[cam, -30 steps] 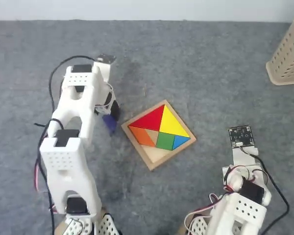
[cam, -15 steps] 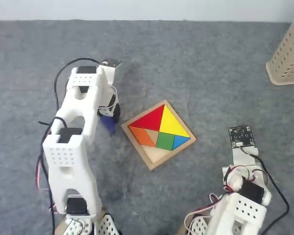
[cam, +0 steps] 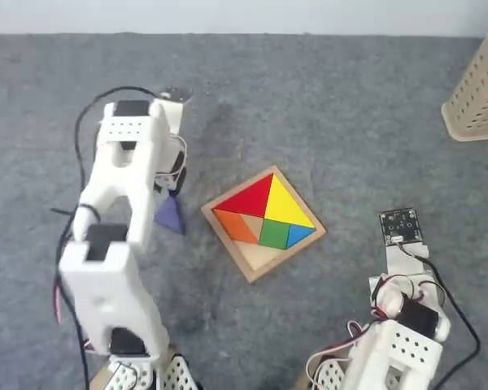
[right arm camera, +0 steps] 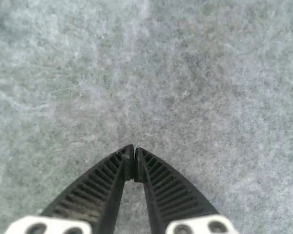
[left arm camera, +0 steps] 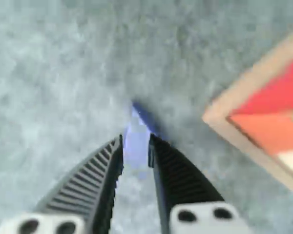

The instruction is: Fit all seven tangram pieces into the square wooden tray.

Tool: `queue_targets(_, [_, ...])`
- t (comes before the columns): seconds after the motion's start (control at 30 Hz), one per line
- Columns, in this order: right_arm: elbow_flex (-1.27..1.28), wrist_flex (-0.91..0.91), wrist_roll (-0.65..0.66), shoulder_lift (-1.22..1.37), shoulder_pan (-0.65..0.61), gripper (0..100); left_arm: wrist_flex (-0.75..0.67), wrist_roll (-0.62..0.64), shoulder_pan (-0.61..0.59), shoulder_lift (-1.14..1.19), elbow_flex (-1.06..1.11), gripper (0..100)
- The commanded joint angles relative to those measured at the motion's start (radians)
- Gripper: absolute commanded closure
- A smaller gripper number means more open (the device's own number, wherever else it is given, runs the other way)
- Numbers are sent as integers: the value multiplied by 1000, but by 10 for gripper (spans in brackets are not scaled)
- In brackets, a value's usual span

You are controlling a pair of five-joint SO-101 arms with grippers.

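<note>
**Tray** [cam: 250,270]: square, wooden, turned corner-on near the middle of the table [cam: 325,106]. One corner appears in the left wrist view [left arm camera: 216,118].
- Seated inside: red piece [cam: 250,197], yellow piece [cam: 287,205], orange piece [cam: 235,226], green piece [cam: 274,233], pale-blue piece [cam: 302,235].
- There is a tan patch among them; whether it is a piece or the tray floor cannot be told.
- A pale strip of tray floor lies bare along the edge nearest the arms.

**Blue triangle** [cam: 169,216]: outside the tray, just beside its corner on the left arm's side and apart from the rim. It is flat, below the claw fingers [left arm camera: 136,127]. Whether it touches the table cannot be told.

**Left claw** [left arm camera: 135,140]: part shut above the blue triangle, not gripping it. It points down at the table near the tray corner.

**Right claw** [right arm camera: 134,155]: clenched on nothing, fingertips meeting. It sits over bare grey table, well apart from the tray.

**Basket** [cam: 478,81]: cream, perforated, at the far edge of the table on the right arm's side.
</note>
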Motion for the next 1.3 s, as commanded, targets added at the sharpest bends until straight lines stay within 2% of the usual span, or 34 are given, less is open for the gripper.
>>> queue_targets(0.0, [12,15,18,-22,15,989,-49,-29,9,-304,193,919])
queue_targets(0.17, [12,15,18,-22,15,989,-311,-25,-21,-494,552,806])
queue_targets(0.3, [12,15,18,-22,15,989,-428,-25,-44,-523,677,754])
queue_targets(0.5, [12,15,18,-22,15,989,-459,-25,-54,-499,687,754])
queue_targets(0.7, [12,15,18,-22,15,989,-508,-25,-54,-299,668,754])
queue_targets(0.87, [12,15,18,-22,15,989,-428,-11,-58,-212,593,793])
queue_targets(1.07, [12,15,18,-22,15,989,-422,-15,-52,-206,595,806])
queue_targets(1.27, [14,15,18,-22,15,989,-413,-18,-52,-215,595,875])
